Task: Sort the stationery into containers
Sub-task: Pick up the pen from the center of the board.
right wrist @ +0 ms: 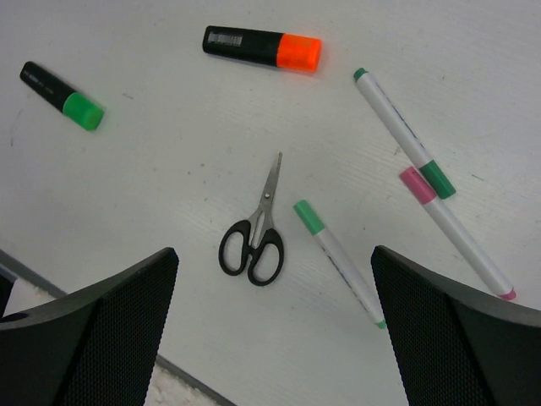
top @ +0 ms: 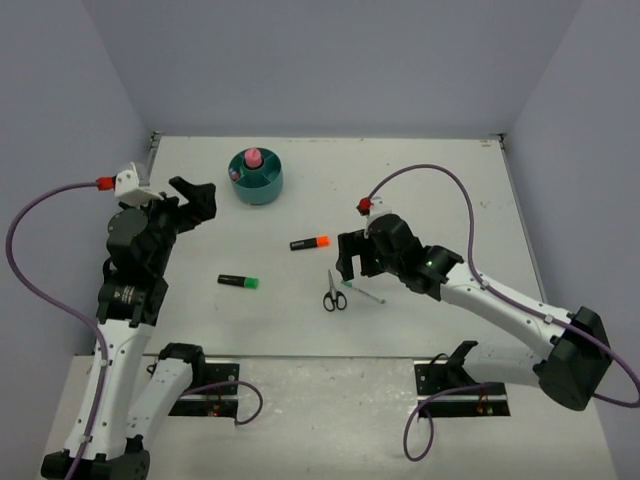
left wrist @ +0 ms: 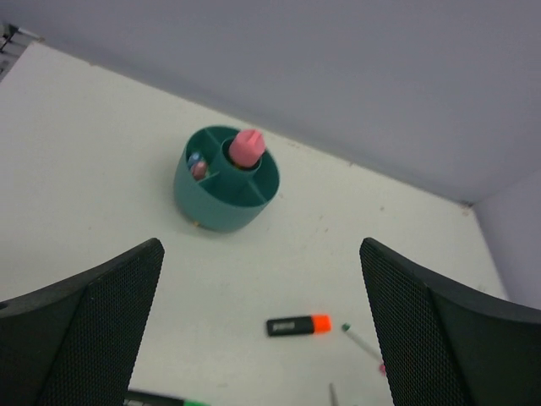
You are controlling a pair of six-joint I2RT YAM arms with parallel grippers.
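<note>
The round teal organiser (top: pixel 255 177) stands at the back of the table, with a pink tube (top: pixel 253 158) upright in its centre well; it also shows in the left wrist view (left wrist: pixel 226 182). An orange-capped highlighter (top: pixel 310 243), a green-capped highlighter (top: pixel 238 281), black-handled scissors (top: pixel 334 292) and thin white pens (right wrist: pixel 338 258) lie loose mid-table. My left gripper (top: pixel 195 200) is open and empty, raised left of the organiser. My right gripper (top: pixel 347 262) is open and empty, hovering above the scissors (right wrist: pixel 254 233) and pens.
Two more white pens, one green-capped (right wrist: pixel 404 134) and one pink-capped (right wrist: pixel 456 233), lie right of the scissors. Small items (left wrist: pixel 197 163) sit in one organiser compartment. Walls close the table at back and sides. The table's front edge (right wrist: pixel 84 315) runs close below the scissors.
</note>
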